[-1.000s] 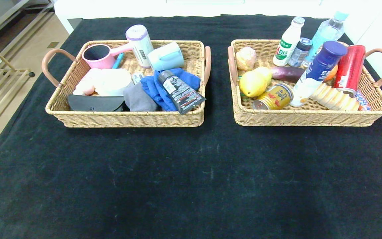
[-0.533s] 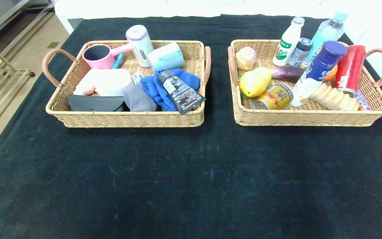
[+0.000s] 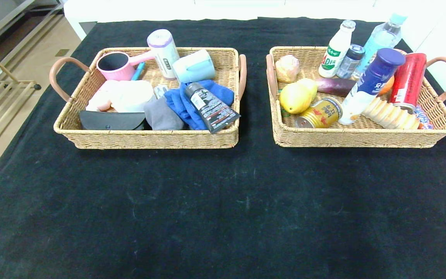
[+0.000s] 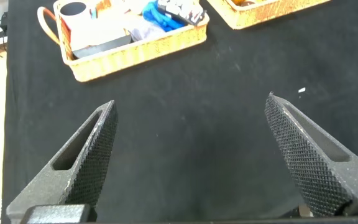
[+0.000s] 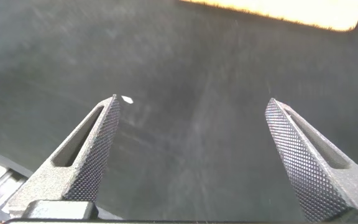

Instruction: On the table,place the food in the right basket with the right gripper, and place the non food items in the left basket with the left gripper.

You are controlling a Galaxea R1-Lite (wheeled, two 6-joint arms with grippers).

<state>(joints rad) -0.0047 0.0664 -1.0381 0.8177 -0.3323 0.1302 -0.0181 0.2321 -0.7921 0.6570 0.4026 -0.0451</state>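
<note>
My left fingers (image 4: 104,134) are spread wide and hold nothing. They hang over the bare black desk (image 4: 185,143). My right fingers (image 5: 107,127) are spread wide too, with nothing between them, over the same dark cloth. Farther out sit two baskets. The left basket (image 3: 149,137) holds the blue cloth (image 3: 180,102), pink cup (image 3: 112,66) and tube (image 3: 209,106). The right basket (image 3: 362,135) holds the lemon (image 3: 294,97), yellow can (image 3: 321,113) and bottles.

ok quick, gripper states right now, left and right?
Left gripper: open, holding nothing, above bare black cloth short of the left basket.
Right gripper: open, holding nothing, over bare black cloth.
</note>
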